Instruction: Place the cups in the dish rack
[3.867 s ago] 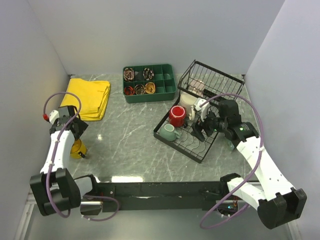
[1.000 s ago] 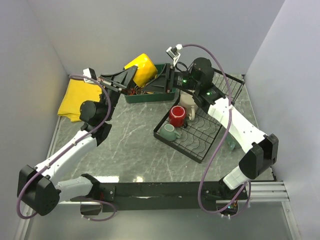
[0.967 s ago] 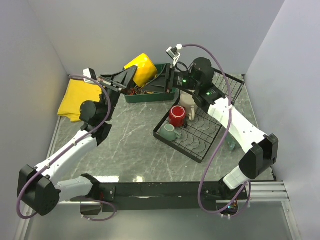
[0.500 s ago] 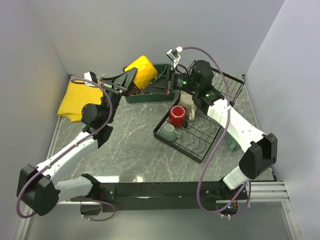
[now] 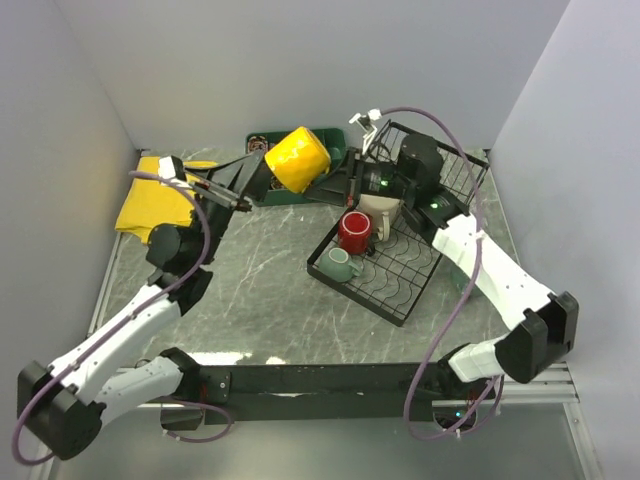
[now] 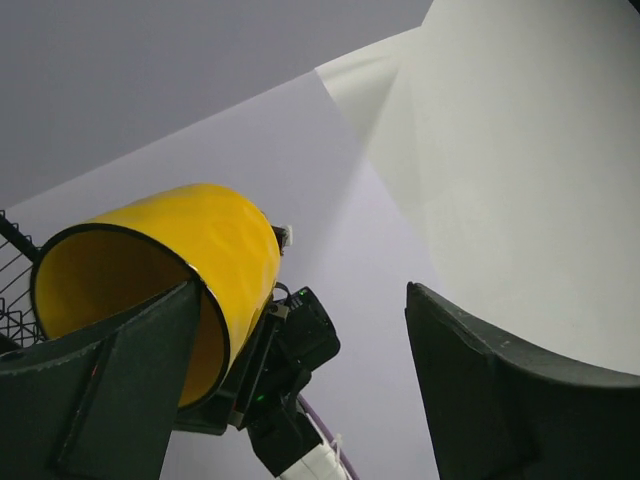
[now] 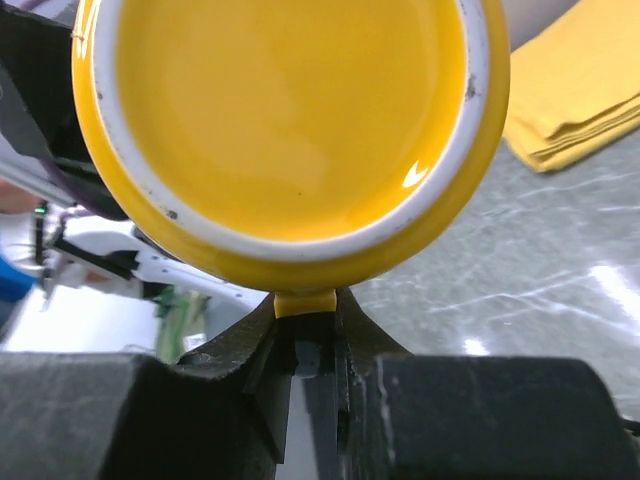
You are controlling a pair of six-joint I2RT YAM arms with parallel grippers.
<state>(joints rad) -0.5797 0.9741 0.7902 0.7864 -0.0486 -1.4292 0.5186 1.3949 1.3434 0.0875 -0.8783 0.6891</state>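
1. The left arm [image 5: 120,330] and right arm [image 5: 495,270] have white link shells joined by chunky black joint housings.
2. A thin purple cable [image 5: 407,405] loops loosely along each arm.
3. The left gripper [image 6: 300,350] has broad, matte black, wedge-shaped fingers [image 6: 500,400].
4. Both bases are mounted on a black rail [image 5: 320,380].

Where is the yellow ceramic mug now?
In the top view the yellow ceramic mug hangs at back centre, left of the black wire dish rack, its handle in the right pincer.
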